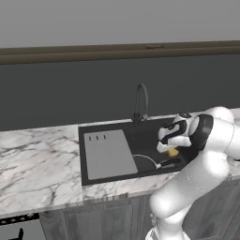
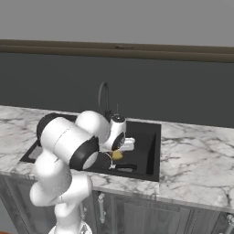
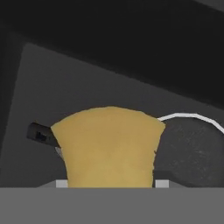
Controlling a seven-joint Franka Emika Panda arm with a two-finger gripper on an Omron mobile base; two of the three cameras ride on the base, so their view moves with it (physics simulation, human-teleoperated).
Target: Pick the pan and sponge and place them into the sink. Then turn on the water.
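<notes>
A white marble counter with grey veins [image 1: 37,168] crosses the middle of both base views; a large black rectangular recessed sink [image 1: 91,132] is set into it, centre-right in the left view; inside lie a flat grey drainboard panel [image 1: 110,154] and a round shallow black pan with a pale rim [image 1: 145,163].

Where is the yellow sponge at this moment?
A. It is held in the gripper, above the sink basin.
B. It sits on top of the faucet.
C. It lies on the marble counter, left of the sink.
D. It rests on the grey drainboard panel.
A: the sponge sits in the gripper over the black sink, with the pan already lying in the basin below.
</notes>
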